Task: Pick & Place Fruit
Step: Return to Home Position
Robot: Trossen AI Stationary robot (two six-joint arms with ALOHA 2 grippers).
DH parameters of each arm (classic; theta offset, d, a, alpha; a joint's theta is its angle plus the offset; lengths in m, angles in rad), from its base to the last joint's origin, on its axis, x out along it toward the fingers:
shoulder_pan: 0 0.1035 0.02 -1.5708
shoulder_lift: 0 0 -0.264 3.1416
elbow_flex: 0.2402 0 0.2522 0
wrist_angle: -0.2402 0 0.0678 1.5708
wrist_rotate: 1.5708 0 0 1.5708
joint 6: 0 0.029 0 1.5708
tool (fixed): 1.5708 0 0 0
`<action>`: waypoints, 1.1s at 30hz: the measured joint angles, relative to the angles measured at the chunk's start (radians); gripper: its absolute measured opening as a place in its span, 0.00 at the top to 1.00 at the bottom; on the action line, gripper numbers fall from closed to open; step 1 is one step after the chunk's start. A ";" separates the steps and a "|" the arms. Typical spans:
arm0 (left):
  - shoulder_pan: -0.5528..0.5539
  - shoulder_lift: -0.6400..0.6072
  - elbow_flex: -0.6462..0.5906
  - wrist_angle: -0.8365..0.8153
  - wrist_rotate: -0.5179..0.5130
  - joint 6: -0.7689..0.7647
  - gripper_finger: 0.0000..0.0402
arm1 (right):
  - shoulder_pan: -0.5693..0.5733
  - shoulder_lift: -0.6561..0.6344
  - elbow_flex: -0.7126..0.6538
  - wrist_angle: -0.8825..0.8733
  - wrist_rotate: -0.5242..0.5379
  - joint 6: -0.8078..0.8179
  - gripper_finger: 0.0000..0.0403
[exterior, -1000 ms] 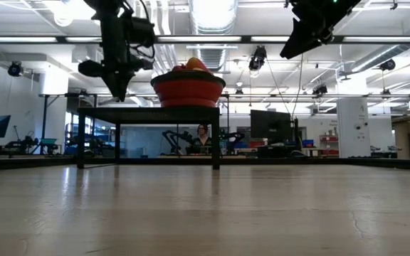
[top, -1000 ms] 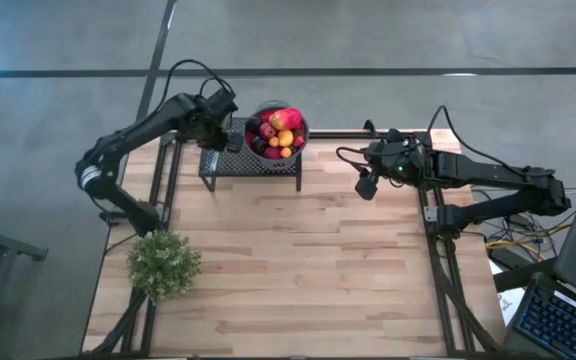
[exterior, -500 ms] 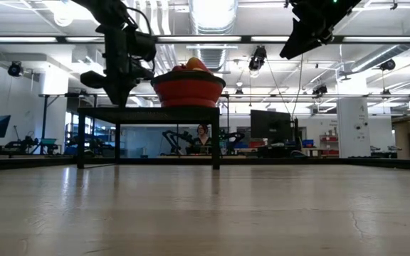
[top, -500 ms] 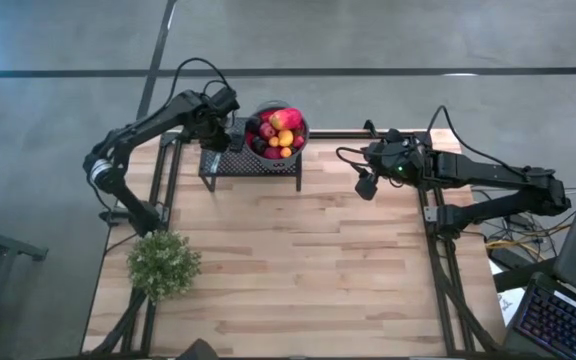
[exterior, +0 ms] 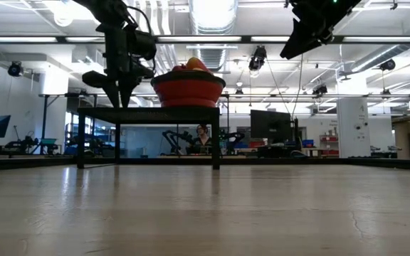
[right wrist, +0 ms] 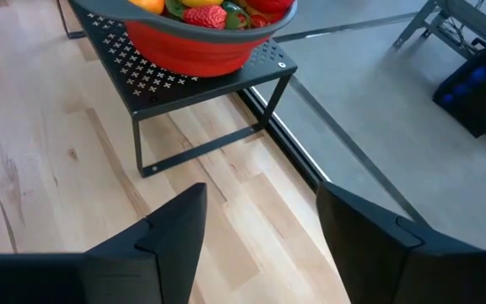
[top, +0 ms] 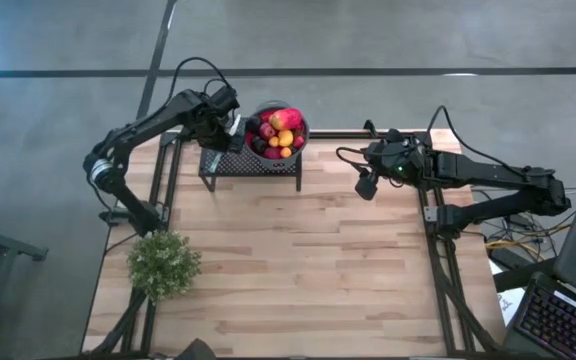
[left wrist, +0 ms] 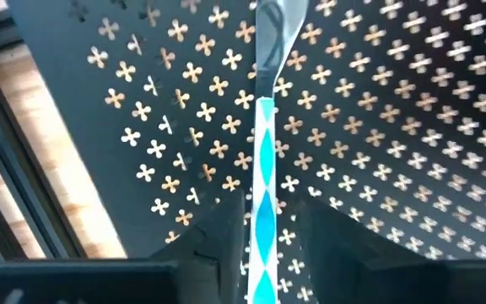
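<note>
The fruit [top: 277, 131] is heaped in a red bowl [right wrist: 201, 52] that stands on the dark perforated shelf [top: 258, 163] at the table's [top: 298, 270] far edge. From above, red, orange, yellow and maroon pieces show, but the small ones cannot be told apart. From table height only the top of the heap clears the rim, and the right wrist view cuts off all but the nearest few pieces.

The left gripper [left wrist: 270, 215] hangs over the shelf end away from the bowl, its fingers [left wrist: 219, 245] apart. A knife [left wrist: 264, 181] with a blue-and-white handle lies flat on the shelf between them (whether one finger brushes the handle is unclear). Its blade and handle end both run out of the frame.

The right gripper [top: 365, 187] waits above the table's right side, jaws spread wide, holding nothing. A bushy green plant [top: 163, 264] sits at the left edge.
</note>
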 joint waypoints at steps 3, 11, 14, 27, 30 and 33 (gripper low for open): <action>0.000 -0.014 0.029 -0.018 0.000 0.020 0.67 | 0.000 0.000 0.000 0.000 0.000 0.001 0.47; -0.002 -0.117 0.069 -0.023 0.000 0.092 0.54 | 0.000 0.000 0.000 0.001 0.000 0.012 0.50; -0.003 -0.164 0.065 -0.023 -0.005 0.104 0.52 | 0.000 0.000 0.000 0.002 0.000 0.026 0.52; -0.162 -0.473 -0.142 0.331 -0.075 0.209 0.52 | 0.015 0.000 0.000 0.124 -0.185 0.106 0.67; -0.224 -0.562 -0.247 0.468 -0.075 0.212 0.53 | 0.032 0.014 0.000 0.161 -0.185 0.107 0.76; -0.284 -0.649 -0.350 0.579 -0.076 0.213 0.56 | 0.052 0.039 0.000 0.180 -0.187 0.106 0.86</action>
